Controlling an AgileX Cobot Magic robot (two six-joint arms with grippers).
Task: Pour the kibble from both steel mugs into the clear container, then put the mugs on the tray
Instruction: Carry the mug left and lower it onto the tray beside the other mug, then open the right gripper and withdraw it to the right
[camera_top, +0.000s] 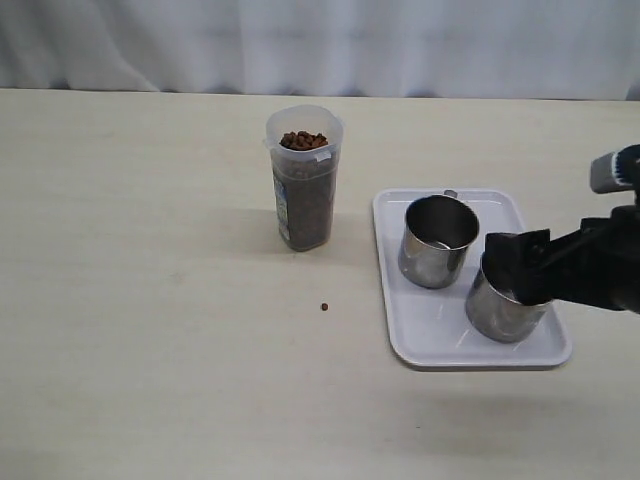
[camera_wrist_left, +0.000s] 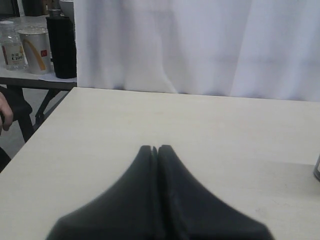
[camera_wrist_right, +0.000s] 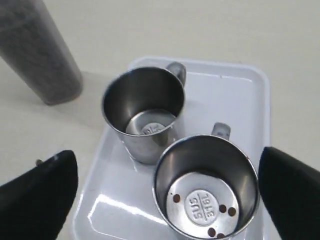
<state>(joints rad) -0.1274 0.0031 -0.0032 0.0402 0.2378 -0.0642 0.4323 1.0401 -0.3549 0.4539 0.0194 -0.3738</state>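
Note:
The clear container (camera_top: 305, 190) stands mid-table, filled nearly to the rim with kibble (camera_top: 303, 140); it also shows in the right wrist view (camera_wrist_right: 45, 60). Both steel mugs stand upright on the white tray (camera_top: 430, 330). The far mug (camera_top: 437, 240) (camera_wrist_right: 145, 100) looks empty. The near mug (camera_top: 497, 310) (camera_wrist_right: 200, 155) holds several leftover pellets (camera_wrist_right: 226, 210). My right gripper (camera_top: 512, 268) (camera_wrist_right: 166, 151) is open wide over the near mug, one finger close to its rim, the other well apart. My left gripper (camera_wrist_left: 155, 148) is shut and empty above bare table, outside the exterior view.
One stray pellet (camera_top: 324, 307) lies on the table between container and tray. A white curtain (camera_top: 320, 40) hangs behind the table. In the left wrist view a side table (camera_wrist_left: 30, 75) carries a bottle, a paper cup and a black flask.

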